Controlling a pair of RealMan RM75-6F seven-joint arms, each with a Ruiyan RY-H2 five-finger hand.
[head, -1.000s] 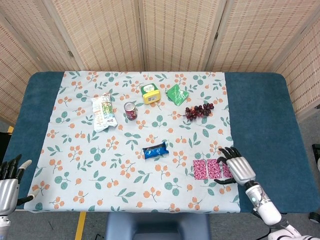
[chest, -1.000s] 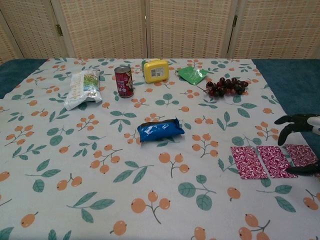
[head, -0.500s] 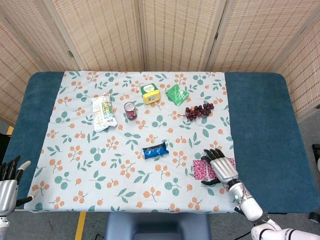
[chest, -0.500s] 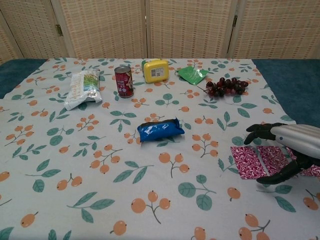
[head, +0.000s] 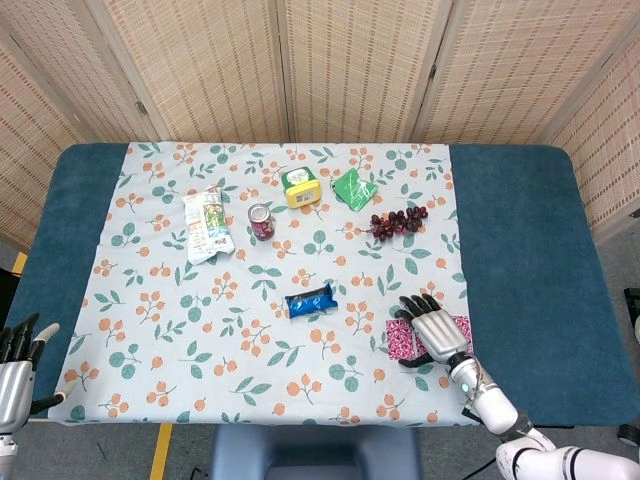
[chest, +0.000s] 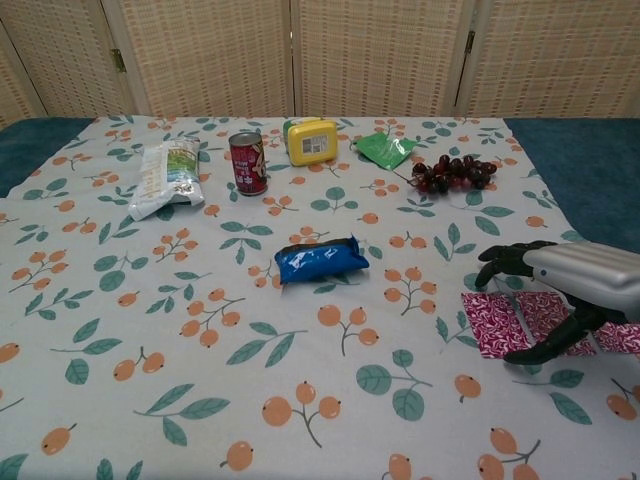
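The robot's right hand (head: 432, 326) hovers over a strip of pink patterned packets (chest: 495, 324) at the near right of the desk (head: 520, 250), fingers spread and arched above the packets, the thumb curled down beside their near edge; the hand grasps nothing, and whether its fingertips touch the packets cannot be told. In the chest view the same hand (chest: 555, 290) covers the middle and right of the strip, leaving the left packet in plain sight. The strip lies flat on a floral tablecloth (head: 180, 300) that covers the middle of the blue desk. The left hand (head: 18, 368) sits at the near left corner, off the cloth, released with fingers apart and holding nothing. A blue snack bar (head: 309, 301) lies near the centre of the cloth, well apart from the packets. Toward the far side stand a red drink can (head: 261, 221) and a yellow box (head: 301, 186), with a green pouch (head: 354, 187) just to the right of the box and a bunch of dark grapes (head: 397, 222) nearer the right edge. A white snack bag (head: 207, 224) lies to the left of the can. Woven screens (head: 340, 60) close off the scene behind the desk
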